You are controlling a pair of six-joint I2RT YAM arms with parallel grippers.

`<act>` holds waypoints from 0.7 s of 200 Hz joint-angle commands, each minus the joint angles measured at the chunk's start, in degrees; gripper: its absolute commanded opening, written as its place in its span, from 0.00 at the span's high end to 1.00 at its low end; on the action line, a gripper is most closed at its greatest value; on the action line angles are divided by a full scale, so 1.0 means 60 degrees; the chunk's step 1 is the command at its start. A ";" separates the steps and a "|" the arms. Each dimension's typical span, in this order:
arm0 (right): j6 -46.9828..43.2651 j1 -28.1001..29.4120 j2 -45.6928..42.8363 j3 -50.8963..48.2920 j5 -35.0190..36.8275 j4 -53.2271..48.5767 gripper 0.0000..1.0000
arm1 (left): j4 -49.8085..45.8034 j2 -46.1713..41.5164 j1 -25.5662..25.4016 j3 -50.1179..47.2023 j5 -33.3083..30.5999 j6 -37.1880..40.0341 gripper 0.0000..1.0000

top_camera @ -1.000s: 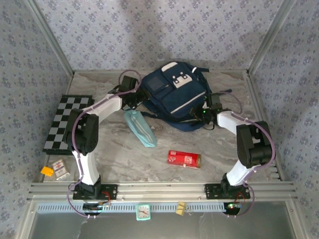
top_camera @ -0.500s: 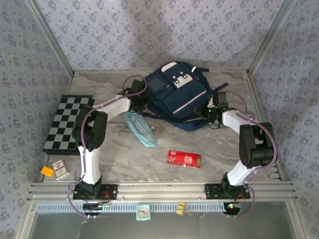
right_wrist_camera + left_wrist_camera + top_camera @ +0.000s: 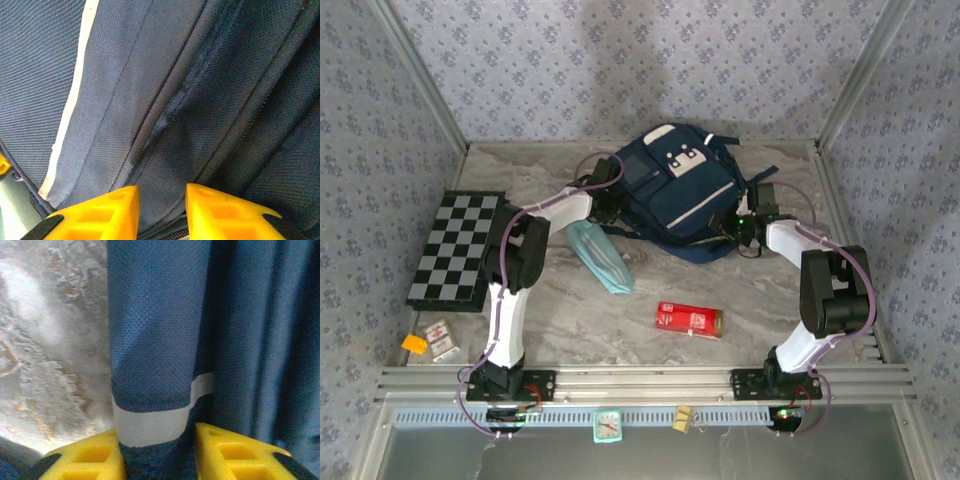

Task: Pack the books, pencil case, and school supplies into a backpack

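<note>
Where the left gripper [image 3: 611, 198] meets the near-left edge of the backpack [image 3: 675, 190], its yellow fingers [image 3: 90, 460] stand close together with a fold of navy fabric filling the gap between them, so it is pinched onto the bag. In the left wrist view that fold rises straight ahead of the gripper [image 3: 156, 442], crossed by a white stripe [image 3: 150, 425] just beyond the fingertips, with bare marble table [image 3: 50, 340] off to the gripper's left. The right gripper [image 3: 740, 222] is pressed against the opposite, near-right side of the backpack. Seen from its wrist, its fingers [image 3: 225, 212] sit a narrow gap apart with a stitched seam of the bag [image 3: 200, 100] running down into that gap [image 3: 161, 202], but whether the cloth is actually clamped I cannot tell. Just behind and below the left gripper lies the pencil case [image 3: 600, 257], flat on the table and angled towards the arms' bases. The red box of school supplies [image 3: 689, 319] rests well behind both grippers, roughly midway between the two arms. A chessboard [image 3: 455, 248] lies far out to the left gripper's left.
</note>
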 commanded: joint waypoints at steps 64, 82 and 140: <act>-0.1359 0.0961 -0.1743 0.1651 0.2130 -0.3965 0.48 | 0.0147 -0.1476 -0.0317 -0.0171 -0.0105 -0.1291 1.00; -0.1130 0.1869 -0.2253 0.1790 0.3034 -0.4951 0.42 | 0.0390 -0.1921 -0.0405 -0.0602 -0.0107 -0.1673 1.00; 0.0870 0.4480 -0.2746 0.0185 0.2966 -0.3238 0.43 | 0.0668 -0.2614 -0.0782 -0.1270 -0.0035 -0.2070 1.00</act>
